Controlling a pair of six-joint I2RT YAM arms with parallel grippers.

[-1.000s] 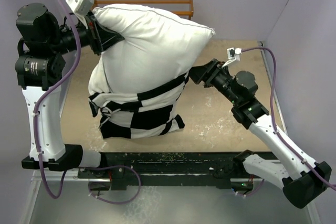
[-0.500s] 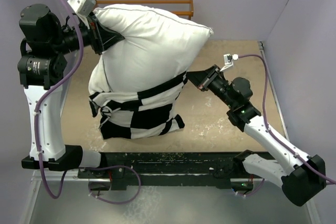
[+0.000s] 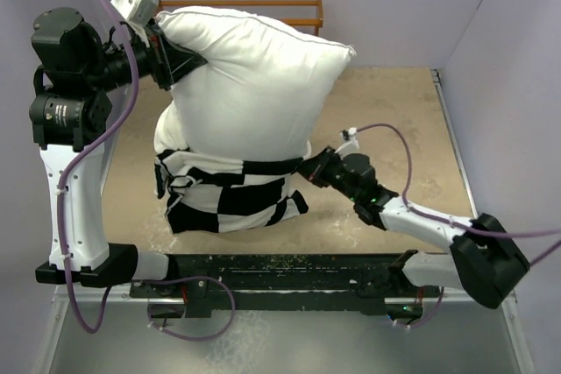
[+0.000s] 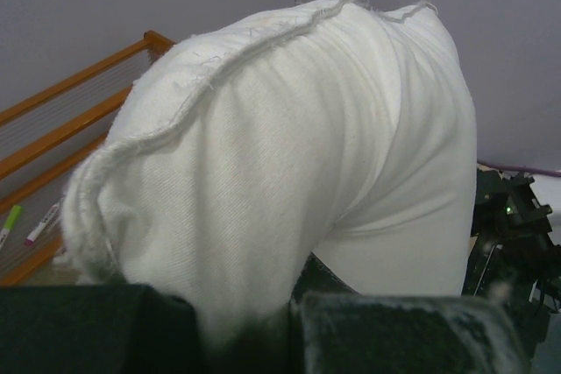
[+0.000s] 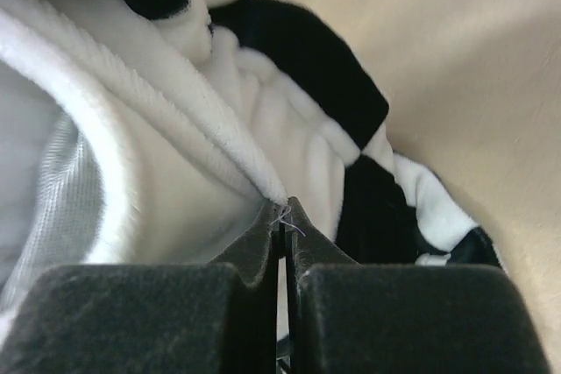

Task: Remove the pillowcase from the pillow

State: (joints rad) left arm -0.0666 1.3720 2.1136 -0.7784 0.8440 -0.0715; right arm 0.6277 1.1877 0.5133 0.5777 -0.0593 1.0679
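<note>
One plump white pillow stands on end on the table, its top corner clamped in the left gripper. A checkered fleece pillowcase, likely soft, light and clingy, bunches around the pillow's base. The right gripper is pinched tight on the open hem, the sensible handhold.

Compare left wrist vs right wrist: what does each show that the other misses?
Left wrist only: the pillow, pinched in the left gripper, and the rack behind it. Right wrist only: the checkered pillowcase, its edge pinched in the right gripper, plus the table. Both: a gripper shut on white fabric at the frame's bottom.
</note>
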